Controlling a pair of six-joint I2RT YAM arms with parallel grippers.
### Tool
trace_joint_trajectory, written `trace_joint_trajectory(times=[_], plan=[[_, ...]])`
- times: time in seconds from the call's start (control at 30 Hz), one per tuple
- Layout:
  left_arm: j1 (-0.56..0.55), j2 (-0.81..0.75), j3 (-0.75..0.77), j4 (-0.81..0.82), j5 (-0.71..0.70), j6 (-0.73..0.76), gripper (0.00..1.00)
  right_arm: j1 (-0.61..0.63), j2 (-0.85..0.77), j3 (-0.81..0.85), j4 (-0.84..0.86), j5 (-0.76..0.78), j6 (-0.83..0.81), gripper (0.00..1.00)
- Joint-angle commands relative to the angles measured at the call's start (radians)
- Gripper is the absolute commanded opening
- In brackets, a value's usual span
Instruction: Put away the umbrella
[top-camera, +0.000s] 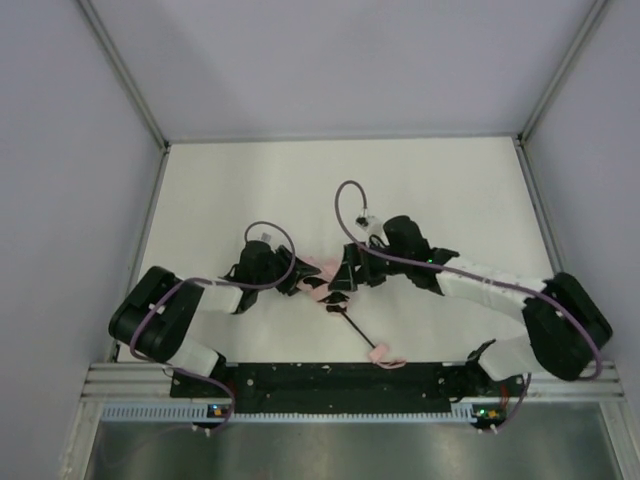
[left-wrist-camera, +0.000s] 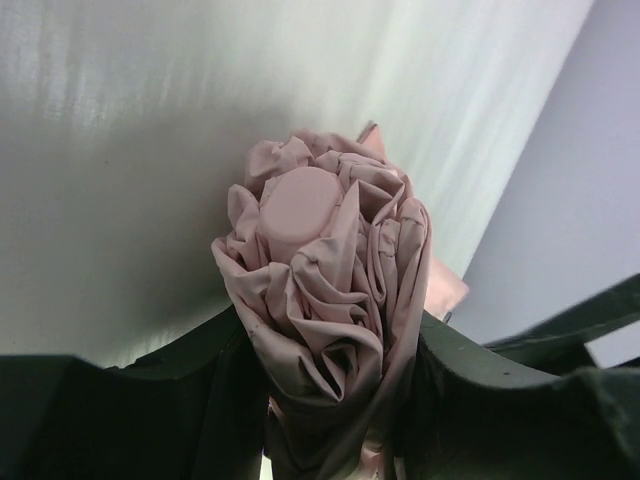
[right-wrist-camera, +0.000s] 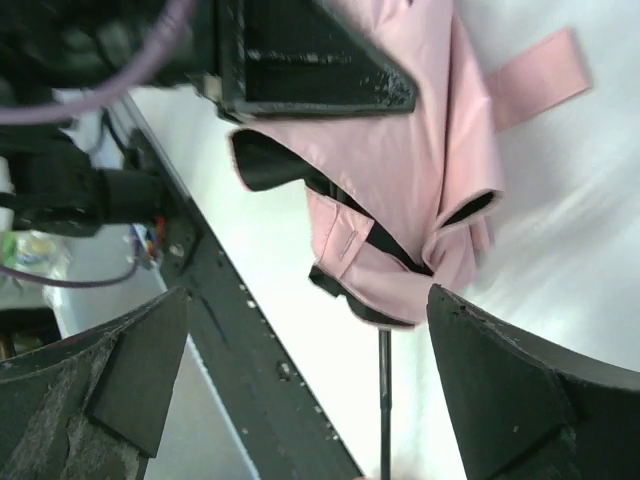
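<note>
The left gripper (left-wrist-camera: 330, 315) clamped the umbrella (left-wrist-camera: 300, 200) by its bunched canopy. The right gripper (right-wrist-camera: 308, 300) gaped wide, holding nothing; the shaft (top-camera: 358, 333) ran toward five o'clock.

Left gripper (left-wrist-camera: 330, 350) clamped, partly closed; right gripper (right-wrist-camera: 308, 300) jaws spread wide.

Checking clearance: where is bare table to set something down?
Bare: the far half of the table, between the back wall and the arms. Crowded: centre-near, where the left pincer grips the umbrella, the right pincer hovers open, and the shaft runs toward the handle.
</note>
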Motion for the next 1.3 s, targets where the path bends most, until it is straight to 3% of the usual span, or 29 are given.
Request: trace_joint_trajectory(times=[0.0, 0.03, 0.13, 0.17, 0.27, 0.33, 0.4, 0.6, 0.67, 0.77, 0.93, 1.13, 1.27], plan=[[0.013, -0.044, -0.025, 0.343, 0.058, 0.033, 0.00, -0.130, -0.220, -0.006, -0.147, 0.048, 0.140, 0.99], [0.013, -0.050, -0.022, 0.382, 0.083, 0.028, 0.00, -0.205, -0.275, -0.055, -0.091, -0.010, 0.243, 0.99], [0.013, -0.064, 0.011, 0.468, 0.159, 0.010, 0.00, -0.421, -0.304, -0.320, 0.668, -0.251, 0.712, 0.99], [0.013, -0.069, 0.012, 0.509, 0.172, -0.001, 0.00, -0.447, -0.285, -0.348, 0.711, -0.268, 0.750, 0.99], [0.014, -0.072, 0.012, 0.679, 0.228, -0.056, 0.00, -0.455, -0.220, -0.269, 0.516, -0.333, 0.709, 0.94], [0.014, -0.069, 0.015, 0.791, 0.271, -0.096, 0.00, -0.457, -0.194, -0.295, 0.651, -0.327, 0.811, 0.92], [0.014, -0.083, 0.015, 0.815, 0.284, -0.128, 0.00, -0.455, -0.197, -0.303, 0.655, -0.295, 0.853, 0.93], [0.013, -0.170, 0.044, 0.777, 0.250, -0.194, 0.00, -0.434, -0.307, -0.434, 0.503, -0.109, 1.059, 0.83], [0.014, -0.185, 0.073, 0.787, 0.247, -0.231, 0.00, -0.399, -0.317, -0.458, 0.516, -0.083, 1.131, 0.77], [0.013, -0.211, 0.107, 0.780, 0.218, -0.276, 0.00, -0.319, -0.295, -0.432, 0.476, -0.087, 1.203, 0.78], [0.014, -0.221, 0.172, 0.758, 0.166, -0.331, 0.00, -0.163, -0.231, -0.465, 0.678, 0.005, 1.459, 0.73], [0.013, -0.281, 0.193, 0.588, 0.051, -0.368, 0.00, -0.046, -0.186, -0.426, 0.752, 0.150, 1.547, 0.73], [0.013, -0.276, 0.215, 0.588, 0.040, -0.388, 0.00, -0.012, -0.169, -0.383, 0.749, 0.192, 1.583, 0.73]])
